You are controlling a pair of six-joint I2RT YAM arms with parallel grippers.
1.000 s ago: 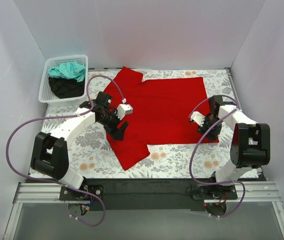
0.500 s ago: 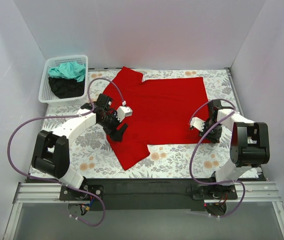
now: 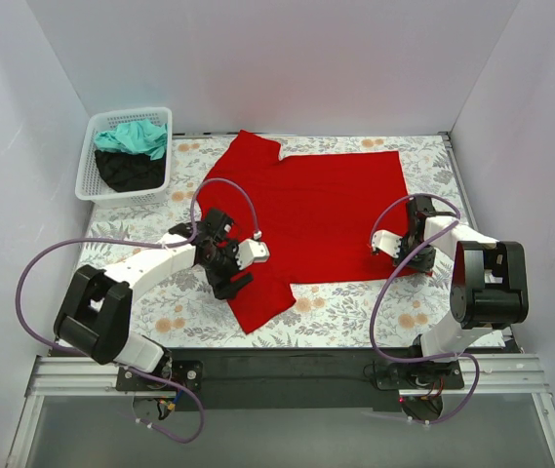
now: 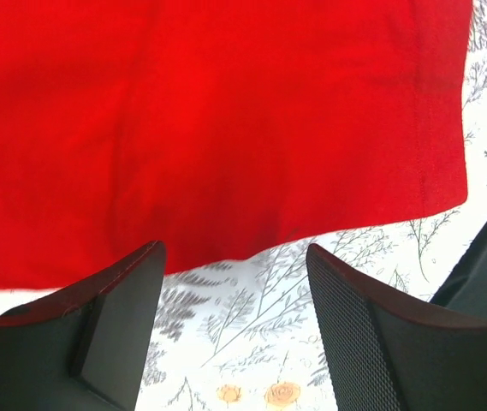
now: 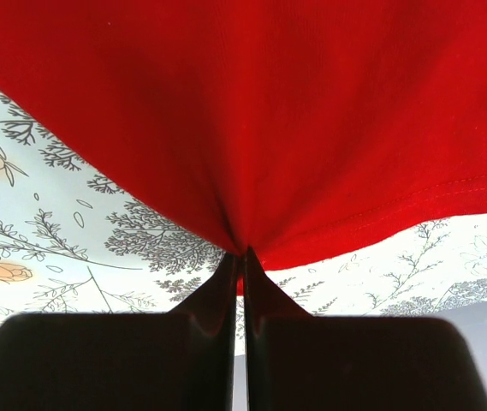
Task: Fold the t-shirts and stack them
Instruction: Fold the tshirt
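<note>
Red t-shirt lies spread flat on the floral table, one sleeve reaching toward the near left. My right gripper has its jaws pressed together on a pinch of the shirt's hem at the near right corner, and the cloth puckers up into the fingertips. My left gripper stands apart over that near-left sleeve's edge. Patterned table shows between its two fingers, and it holds nothing. At the far left, a white lattice basket holds a teal shirt at its far end and a black shirt at its near end.
</note>
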